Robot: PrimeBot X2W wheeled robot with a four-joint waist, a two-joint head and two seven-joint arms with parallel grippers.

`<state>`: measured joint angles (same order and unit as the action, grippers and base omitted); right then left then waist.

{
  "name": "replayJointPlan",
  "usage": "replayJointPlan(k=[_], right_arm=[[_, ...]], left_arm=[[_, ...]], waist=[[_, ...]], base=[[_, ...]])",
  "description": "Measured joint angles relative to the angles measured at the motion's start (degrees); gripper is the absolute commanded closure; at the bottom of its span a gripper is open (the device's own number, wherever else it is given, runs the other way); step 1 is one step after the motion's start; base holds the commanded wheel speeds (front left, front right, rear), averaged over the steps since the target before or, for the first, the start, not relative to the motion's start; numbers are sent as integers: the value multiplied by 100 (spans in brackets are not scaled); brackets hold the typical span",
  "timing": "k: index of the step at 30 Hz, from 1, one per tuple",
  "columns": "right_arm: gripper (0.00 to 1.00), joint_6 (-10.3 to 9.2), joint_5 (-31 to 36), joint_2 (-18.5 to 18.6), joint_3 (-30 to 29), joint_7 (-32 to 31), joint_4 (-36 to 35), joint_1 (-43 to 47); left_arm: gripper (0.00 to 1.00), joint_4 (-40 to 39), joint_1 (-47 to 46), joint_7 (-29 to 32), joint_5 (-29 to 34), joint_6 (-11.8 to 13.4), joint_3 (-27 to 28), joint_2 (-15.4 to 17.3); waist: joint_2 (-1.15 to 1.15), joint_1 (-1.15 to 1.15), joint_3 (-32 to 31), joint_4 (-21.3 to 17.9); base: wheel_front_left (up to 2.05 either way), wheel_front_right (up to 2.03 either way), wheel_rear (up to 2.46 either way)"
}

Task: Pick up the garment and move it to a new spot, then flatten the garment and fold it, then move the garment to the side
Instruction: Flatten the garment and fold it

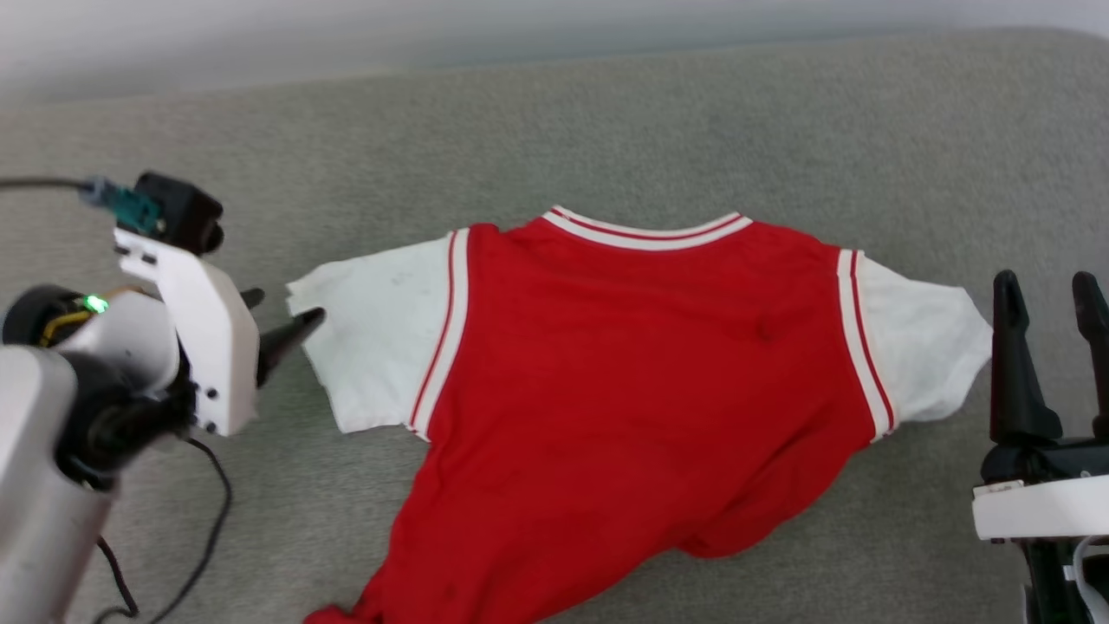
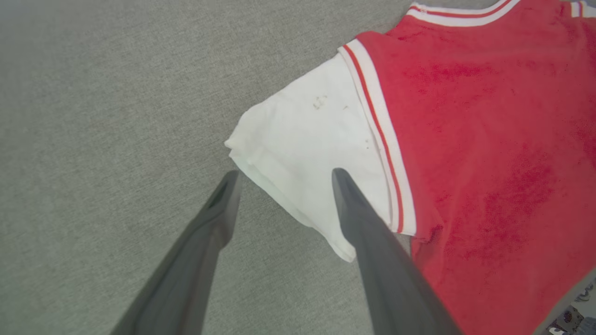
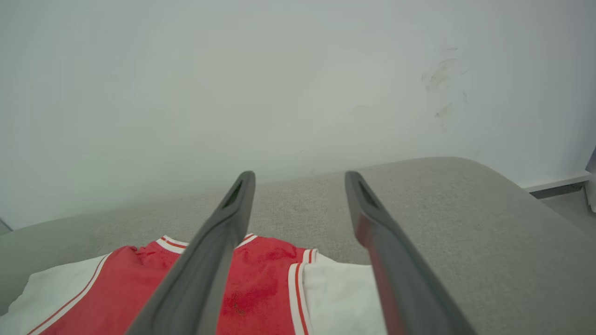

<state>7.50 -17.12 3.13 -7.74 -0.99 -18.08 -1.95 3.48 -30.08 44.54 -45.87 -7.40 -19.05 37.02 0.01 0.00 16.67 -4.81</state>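
The garment [image 1: 641,364], a red jersey with white sleeves and striped trim, lies spread back-up on a grey cushioned surface [image 1: 606,130], collar toward the far side. Its lower hem bunches toward the near left. My left gripper [image 1: 282,321] is open, its fingertips at the edge of the white left sleeve [image 2: 302,144], straddling the sleeve's cuff from above. My right gripper [image 1: 1048,295] is open and stands just right of the other white sleeve [image 1: 918,347], apart from it. In the right wrist view the garment [image 3: 260,288] lies below and behind the fingers [image 3: 223,242].
A pale wall [image 3: 279,83] rises behind the grey surface. The surface's rounded right end [image 3: 512,195] drops off toward the floor. A black cable [image 1: 208,529] hangs from my left arm over the near left of the surface.
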Motion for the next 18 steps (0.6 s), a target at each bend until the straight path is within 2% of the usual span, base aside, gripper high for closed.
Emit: replayJointPlan(k=[3,8,13,18], right_arm=[[0,0,-3,-4,81,82,87,-62],[0,0,-42,-11,269,249,227,-163],[0,0,-107,-13,355,359,367,-211],[0,0,-105,-14,381,457,470,-230]], left_arm=[[0,140,-414,625,-85,0,-124,208],[0,509,-921,1238,-58,57,-263,325],[0,849,-1190,1539,405,67,-520,645],[0,1089,-1248,1655,382,68,-552,699]], waist=[[0,0,214,-159],[0,0,504,-448],[0,0,727,-693],[0,0,888,-843]], base=[[0,0,0],[0,0,0],[0,0,0],[0,0,0]])
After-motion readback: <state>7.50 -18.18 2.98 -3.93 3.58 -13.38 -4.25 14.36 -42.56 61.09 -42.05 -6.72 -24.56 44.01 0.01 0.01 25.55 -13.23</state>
